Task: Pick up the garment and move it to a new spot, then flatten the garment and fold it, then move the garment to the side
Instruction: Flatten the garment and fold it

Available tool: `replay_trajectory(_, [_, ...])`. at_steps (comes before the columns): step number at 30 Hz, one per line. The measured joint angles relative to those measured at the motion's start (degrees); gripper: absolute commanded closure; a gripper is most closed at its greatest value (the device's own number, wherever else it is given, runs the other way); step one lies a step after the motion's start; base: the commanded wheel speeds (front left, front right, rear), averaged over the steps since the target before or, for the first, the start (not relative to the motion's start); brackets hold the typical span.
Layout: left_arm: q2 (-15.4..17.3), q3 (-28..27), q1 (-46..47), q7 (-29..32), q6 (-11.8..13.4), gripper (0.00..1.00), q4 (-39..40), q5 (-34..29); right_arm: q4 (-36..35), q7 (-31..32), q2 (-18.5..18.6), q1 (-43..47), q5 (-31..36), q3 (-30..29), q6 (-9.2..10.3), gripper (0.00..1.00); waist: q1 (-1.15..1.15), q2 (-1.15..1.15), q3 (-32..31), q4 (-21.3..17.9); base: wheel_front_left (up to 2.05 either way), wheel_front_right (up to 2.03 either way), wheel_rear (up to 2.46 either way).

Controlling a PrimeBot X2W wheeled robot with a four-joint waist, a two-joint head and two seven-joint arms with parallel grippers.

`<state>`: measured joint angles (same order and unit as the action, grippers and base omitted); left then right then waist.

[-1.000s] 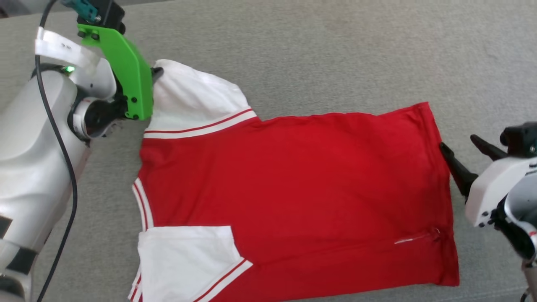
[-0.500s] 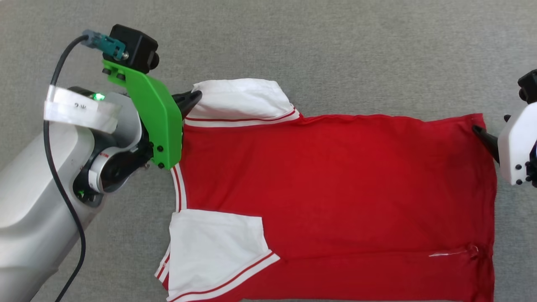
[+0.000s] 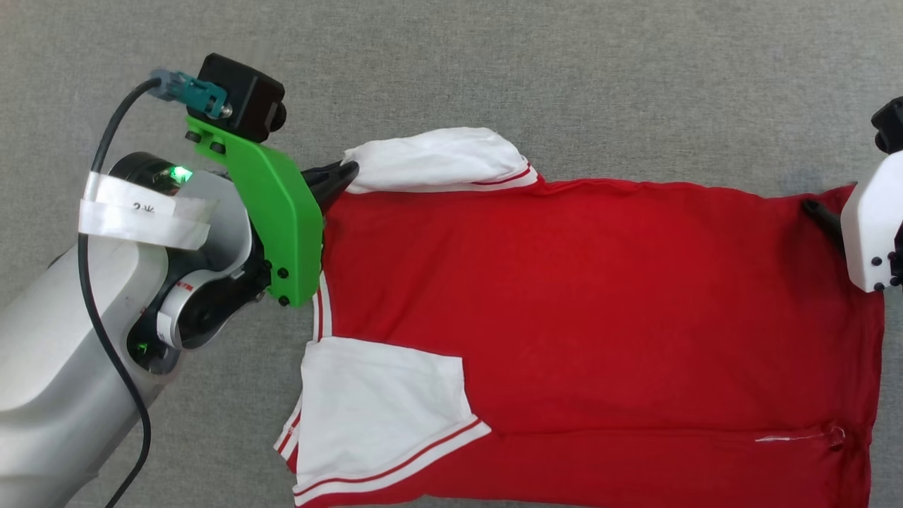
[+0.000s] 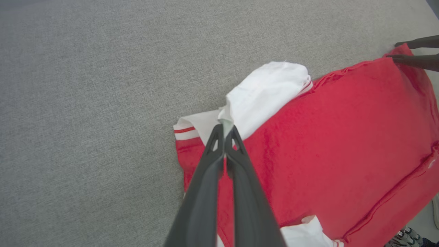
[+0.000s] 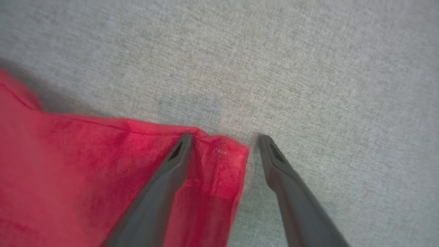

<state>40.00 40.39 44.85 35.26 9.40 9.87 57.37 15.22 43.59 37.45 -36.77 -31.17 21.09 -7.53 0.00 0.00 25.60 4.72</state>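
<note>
We see the red garment (image 3: 600, 317) lying spread out on the grey counter (image 3: 564, 70). Its neck is to our left and its bottom edge is to our right. Our left end effector (image 4: 225, 126) is closed tight and pinches the edge of the far white sleeve (image 3: 437, 159), which is bunched up. The near white sleeve (image 3: 381, 402) lies flat on the red part. Our right end effector (image 5: 223, 137) is wide open at the far hem corner. One finger is over red cloth and the other is over bare counter.
</note>
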Motion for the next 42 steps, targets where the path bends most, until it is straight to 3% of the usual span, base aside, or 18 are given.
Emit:
replay_trajectory(1, [-0.02, 0.03, -0.09, 0.0, 0.0, 1.0, -0.02, 0.0, 0.45, -0.05, 0.31, -0.12, -0.31, 0.48, 0.01, 0.0, 0.0, 0.0, 0.15, 0.15, 0.0, 0.0, 0.0])
replay_trajectory(2, [-0.02, 0.03, -0.15, -0.02, 0.0, 1.0, -0.14, 0.0, 0.92, -0.36, 0.58, -0.27, -0.55, 0.8, 0.02, 0.55, 0.0, 0.0, 0.25, 0.28, 0.0, 0.0, 0.0])
replay_trajectory(3, [-0.01, 0.08, -0.15, -0.21, 0.0, 1.0, -0.38, -0.16, 1.26, -0.86, 0.75, -0.44, -0.81, 1.05, 0.02, 0.99, 0.0, 0.0, 0.31, 0.38, 0.0, 0.0, 0.0])
replay_trajectory(14, [0.23, -0.83, -3.04, -3.61, 0.29, 1.0, -4.55, -0.29, 5.52, -12.32, -1.7, 0.09, -4.12, 0.1, 0.0, 1.0, 0.0, 0.0, -2.62, -0.16, 0.0, 0.0, 0.0])
replay_trajectory(27, [0.27, -0.42, -10.34, -7.0, 0.93, 1.0, -6.49, 1.66, 7.1, -27.46, -3.18, 8.36, -8.62, -5.11, 0.0, 1.0, 0.0, 0.0, -9.9, -1.26, 0.0, 0.0, 0.0])
replay_trajectory(42, [1.83, 0.49, -23.29, -10.39, 4.25, 1.0, -2.83, 3.65, 4.15, -32.86, -4.31, 23.07, -12.28, -9.1, 0.0, 1.0, 0.0, 0.0, -18.53, -1.32, 0.0, 0.0, 0.0])
